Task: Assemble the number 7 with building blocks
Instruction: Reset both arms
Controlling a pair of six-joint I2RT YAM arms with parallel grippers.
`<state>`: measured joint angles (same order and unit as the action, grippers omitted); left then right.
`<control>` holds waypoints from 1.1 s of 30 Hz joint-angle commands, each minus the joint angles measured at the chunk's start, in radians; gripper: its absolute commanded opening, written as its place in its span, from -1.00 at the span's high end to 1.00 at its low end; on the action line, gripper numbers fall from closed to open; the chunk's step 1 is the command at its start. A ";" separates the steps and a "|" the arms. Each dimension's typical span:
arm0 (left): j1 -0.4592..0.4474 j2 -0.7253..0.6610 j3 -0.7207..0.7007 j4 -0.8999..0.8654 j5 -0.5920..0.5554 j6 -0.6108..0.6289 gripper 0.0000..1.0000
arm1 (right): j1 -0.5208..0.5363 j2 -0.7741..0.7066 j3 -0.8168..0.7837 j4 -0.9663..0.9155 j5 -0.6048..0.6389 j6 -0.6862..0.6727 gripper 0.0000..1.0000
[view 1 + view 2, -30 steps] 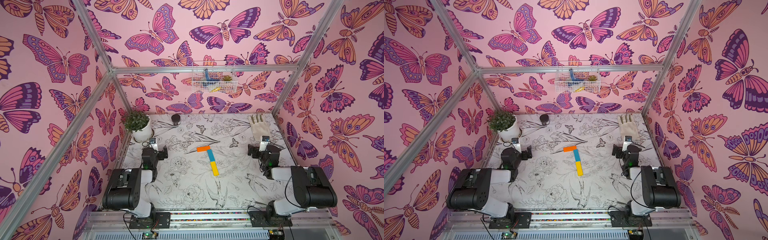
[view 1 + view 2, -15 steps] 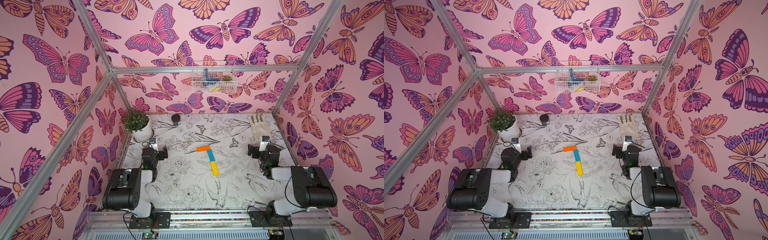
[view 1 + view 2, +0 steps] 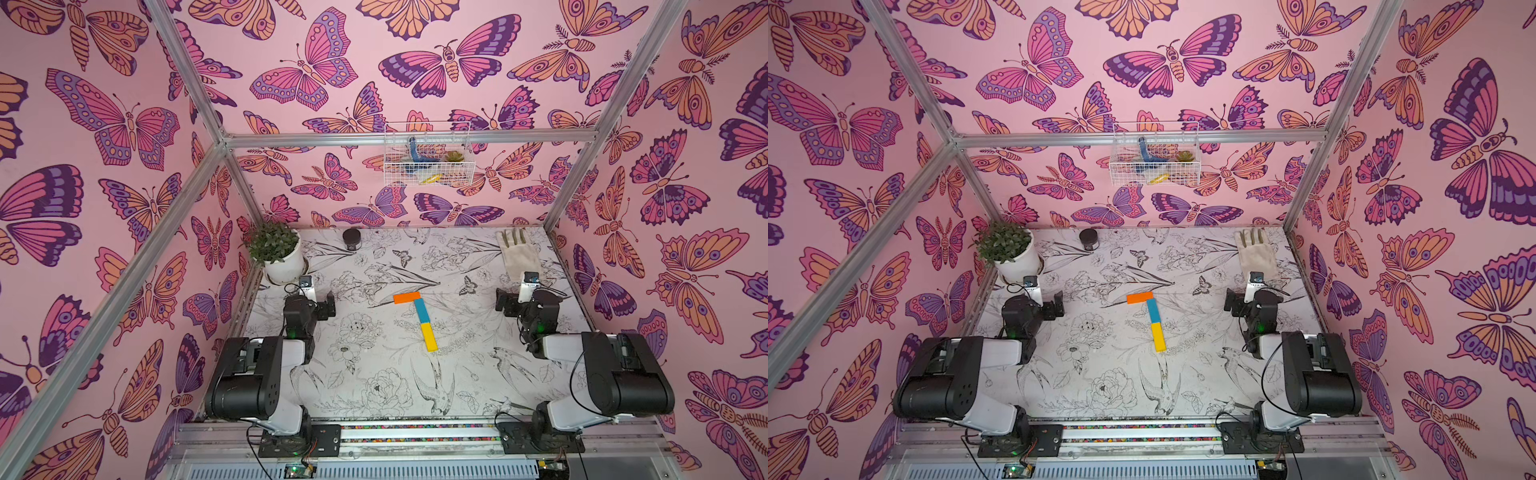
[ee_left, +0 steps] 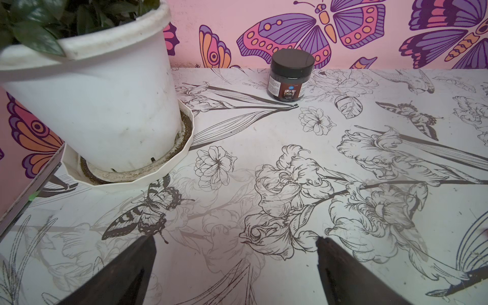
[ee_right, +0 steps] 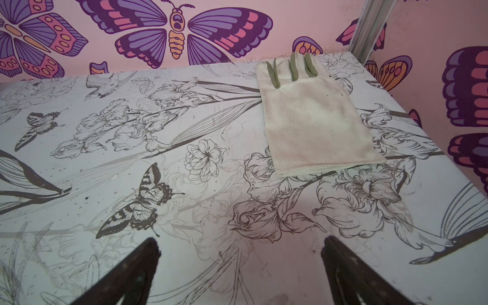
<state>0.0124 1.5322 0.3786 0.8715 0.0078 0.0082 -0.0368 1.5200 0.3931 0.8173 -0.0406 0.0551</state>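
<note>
1. My arms sit folded low, one at each side of the table (image 4: 264, 158). My left gripper (image 4: 235, 239) and right gripper (image 5: 240, 240) hold nothing, their fingers spread wide.
2. The number 7 (image 3: 1153, 311) lies flat between my grippers, well apart from both. The orange bar (image 3: 407, 297) tops the light blue bar (image 3: 421, 310), then the yellow bar (image 3: 429, 336).
3. Ahead of my left fingers, a white pot (image 4: 105, 105) holding a leafy plant (image 4: 39, 26) stands in a saucer (image 4: 158, 174), with a lidded black jar (image 4: 290, 79) farther off.
4. A wire basket (image 3: 428, 179) on the back wall holds blue, yellow and green items.
5. Only the top views show the 7 and the basket. The right wrist view shows a pale glove (image 5: 314, 118) ahead of my right fingers.
</note>
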 commanded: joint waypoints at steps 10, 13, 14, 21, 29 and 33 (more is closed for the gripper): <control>-0.004 0.008 -0.007 0.021 -0.083 -0.023 -1.00 | 0.037 -0.021 -0.023 0.049 0.229 0.046 -0.98; -0.004 0.008 -0.007 0.023 -0.083 -0.024 -1.00 | 0.037 -0.021 -0.022 0.047 0.221 0.042 -0.98; -0.005 0.008 -0.007 0.023 -0.083 -0.024 -1.00 | 0.037 -0.017 -0.015 0.036 0.198 0.033 -0.98; -0.005 0.008 -0.007 0.023 -0.084 -0.023 -1.00 | 0.037 -0.014 0.010 -0.008 0.074 -0.014 -0.98; -0.005 0.009 -0.007 0.023 -0.086 -0.022 -1.00 | 0.037 -0.015 0.010 -0.007 0.074 -0.014 -0.98; -0.008 0.008 -0.008 0.024 -0.086 -0.022 -1.00 | 0.037 -0.014 0.010 -0.007 0.074 -0.014 -0.98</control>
<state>0.0116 1.5330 0.3786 0.8715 -0.0624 -0.0078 -0.0059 1.5146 0.3809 0.8181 0.0433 0.0513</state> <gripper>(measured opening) 0.999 0.988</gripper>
